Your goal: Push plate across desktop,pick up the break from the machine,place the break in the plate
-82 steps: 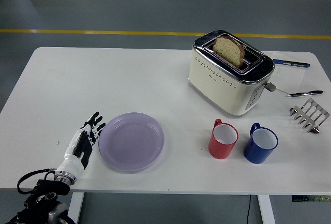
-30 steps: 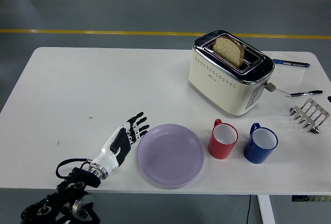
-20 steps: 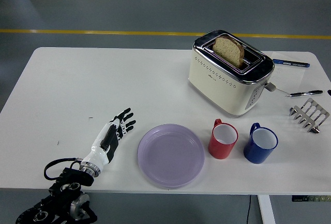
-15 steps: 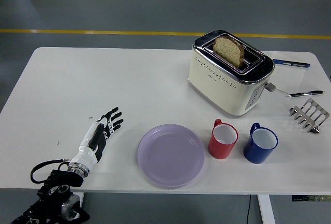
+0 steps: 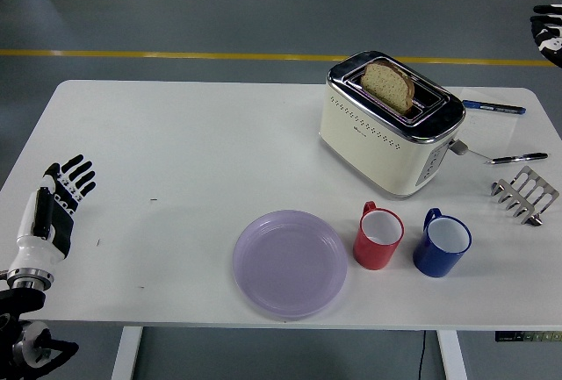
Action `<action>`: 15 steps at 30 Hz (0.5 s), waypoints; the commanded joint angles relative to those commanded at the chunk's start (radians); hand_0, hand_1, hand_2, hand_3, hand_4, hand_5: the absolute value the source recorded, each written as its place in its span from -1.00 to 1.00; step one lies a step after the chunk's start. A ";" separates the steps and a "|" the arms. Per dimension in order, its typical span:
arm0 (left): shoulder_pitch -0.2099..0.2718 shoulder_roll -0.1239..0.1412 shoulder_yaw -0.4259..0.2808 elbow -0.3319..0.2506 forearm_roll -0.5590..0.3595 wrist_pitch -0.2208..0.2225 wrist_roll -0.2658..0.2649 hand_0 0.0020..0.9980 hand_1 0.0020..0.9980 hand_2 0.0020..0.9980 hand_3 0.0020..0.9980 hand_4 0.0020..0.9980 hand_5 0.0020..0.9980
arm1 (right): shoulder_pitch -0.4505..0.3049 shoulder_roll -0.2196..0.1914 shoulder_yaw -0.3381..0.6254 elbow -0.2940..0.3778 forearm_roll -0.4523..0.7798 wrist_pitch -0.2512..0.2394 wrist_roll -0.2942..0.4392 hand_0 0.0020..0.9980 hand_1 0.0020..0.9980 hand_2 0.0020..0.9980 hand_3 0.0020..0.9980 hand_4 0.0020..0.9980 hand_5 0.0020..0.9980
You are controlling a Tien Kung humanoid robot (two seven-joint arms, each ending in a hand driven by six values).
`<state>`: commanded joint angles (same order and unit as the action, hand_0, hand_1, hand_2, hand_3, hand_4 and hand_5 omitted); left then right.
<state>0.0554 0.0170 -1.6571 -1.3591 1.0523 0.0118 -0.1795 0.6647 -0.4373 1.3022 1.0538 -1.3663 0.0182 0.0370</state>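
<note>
Our left hand (image 5: 54, 204) hovers at the table's left edge, fingers spread and holding nothing, well apart from the purple plate (image 5: 290, 262). That plate sits near the front edge, just beside the red mug (image 5: 379, 236) (close to the toaster (image 5: 391, 125), so we judge the push done). We see the bread (image 5: 390, 85) standing in the slot, not yet lifted. Our right hand (image 5: 549, 33) barely shows at the top right corner; its grip we cannot tell.

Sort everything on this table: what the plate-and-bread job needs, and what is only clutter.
For the job: purple plate, bread slice, toaster, left hand, right hand.

Lying about: red mug, blue mug, toast rack, two pens.
</note>
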 joint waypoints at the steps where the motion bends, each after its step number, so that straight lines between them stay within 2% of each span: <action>1: 0.000 -0.005 -0.015 -0.007 -0.004 -0.001 0.000 0.61 0.56 0.56 0.50 0.01 1.00 | 0.035 0.006 -0.032 -0.021 -0.045 0.010 -0.010 0.64 0.57 0.59 0.63 0.51 -0.19; 2: 0.001 -0.009 -0.027 -0.011 -0.007 -0.002 0.000 0.61 0.56 0.56 0.50 0.01 1.00 | 0.062 0.011 -0.058 -0.040 -0.084 0.018 -0.017 0.64 0.57 0.59 0.63 0.51 -0.19; 3: 0.000 -0.011 -0.043 -0.015 -0.011 -0.002 -0.001 0.61 0.55 0.55 0.50 0.02 1.00 | 0.097 0.021 -0.092 -0.067 -0.129 0.030 -0.029 0.79 0.71 0.77 0.77 0.62 -0.15; 8: 0.001 -0.002 -0.068 -0.017 -0.026 0.004 -0.004 0.61 0.55 0.55 0.50 0.02 1.00 | 0.231 0.066 -0.239 -0.190 -0.202 0.076 -0.060 0.79 0.71 0.77 0.77 0.62 -0.15; 9: -0.001 0.002 -0.068 -0.014 -0.027 0.005 -0.004 0.60 0.55 0.55 0.49 0.01 1.00 | 0.266 0.085 -0.278 -0.227 -0.214 0.094 -0.066 0.90 0.80 0.86 0.89 0.73 -0.06; 15: -0.013 0.004 -0.053 -0.007 -0.026 0.005 -0.004 0.60 0.55 0.55 0.49 0.01 1.00 | 0.379 0.151 -0.398 -0.367 -0.254 0.109 -0.082 0.90 0.80 0.86 0.89 0.73 -0.06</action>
<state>0.0421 0.0209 -1.7106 -1.3659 1.0267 0.0170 -0.1833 1.0437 -0.2861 0.9038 0.6867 -1.6204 0.1269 -0.0446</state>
